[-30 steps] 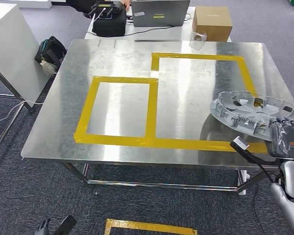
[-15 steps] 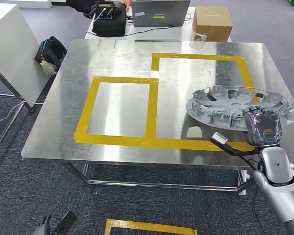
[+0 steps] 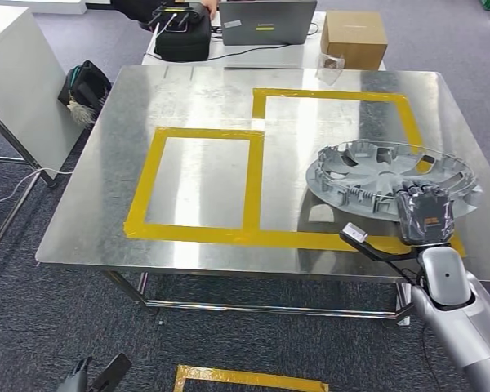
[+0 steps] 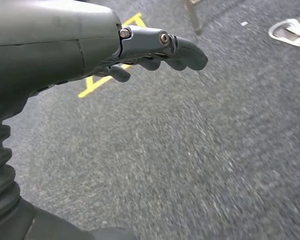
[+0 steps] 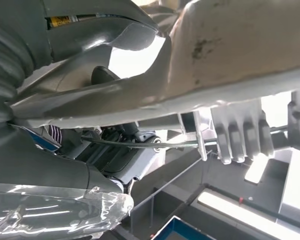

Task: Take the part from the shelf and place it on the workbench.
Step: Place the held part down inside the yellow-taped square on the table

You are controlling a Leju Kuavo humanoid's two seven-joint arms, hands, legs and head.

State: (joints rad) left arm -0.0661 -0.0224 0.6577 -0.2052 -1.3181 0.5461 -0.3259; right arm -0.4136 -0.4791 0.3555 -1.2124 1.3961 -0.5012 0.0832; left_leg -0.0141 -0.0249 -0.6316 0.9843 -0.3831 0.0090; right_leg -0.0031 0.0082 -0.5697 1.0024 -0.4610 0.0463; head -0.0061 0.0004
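My right hand [image 3: 425, 216], wrapped in a crinkled clear plastic cover, grips the near rim of the part [image 3: 390, 178], a round grey plastic wheel cover with ribbed clips along its edge and curved cut-outs across its face. I hold it tilted a little over the right side of the workbench [image 3: 187, 98], a brushed steel sheet that throws back soft glare. The part hangs above the near right corner of the larger yellow tape rectangle [image 3: 335, 95], and its shadow lies on the metal just beneath it (whether its far edge touches the steel, I cannot tell). In my right wrist view the part's pale underside [image 5: 231, 45] sits right against my hand [image 5: 103, 95], with moulded clip fingers hanging off its edge.

A second, smaller yellow tape rectangle [image 3: 201, 133] sits to the left, sharing a strip with the larger one.

My left hand [image 4: 156, 47] hangs low over coarse grey carpet [image 4: 201, 160], dark fingers [image 4: 186, 52] stretched out nearly straight and slightly apart, with nothing in them.

Beyond the workbench stands a brown cardboard box [image 3: 354, 37], square and matte, beside an open grey laptop [image 3: 266, 21] and a black case [image 3: 180, 33]. A black bag [image 3: 85, 86] rests on the floor at the left.
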